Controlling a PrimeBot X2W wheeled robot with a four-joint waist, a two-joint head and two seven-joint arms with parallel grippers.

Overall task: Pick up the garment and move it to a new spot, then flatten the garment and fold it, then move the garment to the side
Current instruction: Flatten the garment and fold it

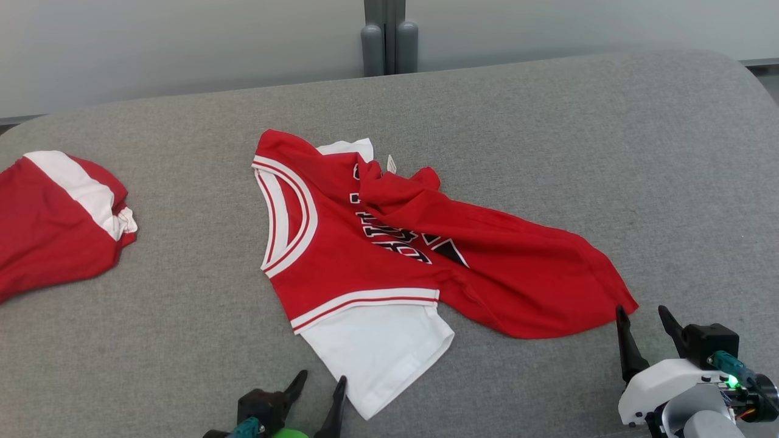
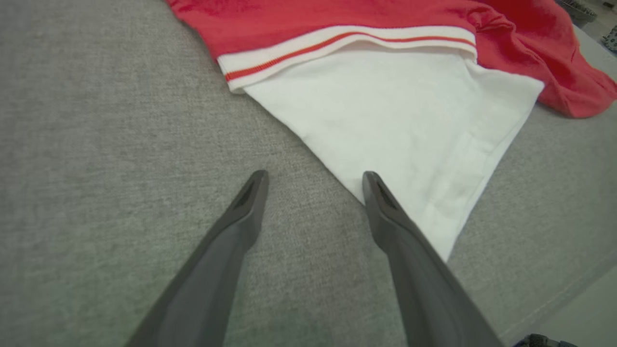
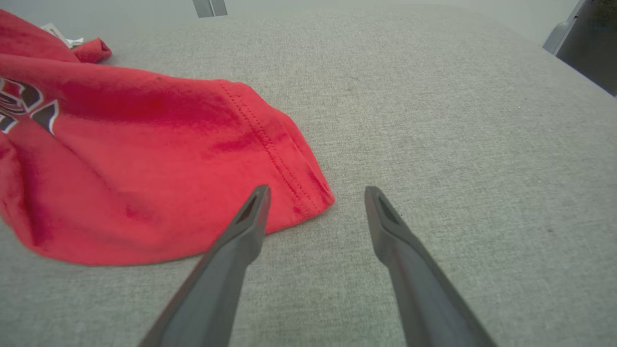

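A crumpled red jersey garment (image 1: 365, 255) with white trim, white sleeves and dark lettering lies near the middle of the grey fabric-covered surface (image 1: 548, 152), its red body trailing toward the right near corner. The left gripper (image 1: 322, 376) sits at the near edge with jaws wide and empty, one finger just beside the tip of the white sleeve (image 2: 409, 120). The right gripper (image 1: 641, 309) has jaws spread wide and empty, by the red hem corner (image 3: 299, 193). A second red-and-white cloth (image 1: 55, 225) lies at the left edge.
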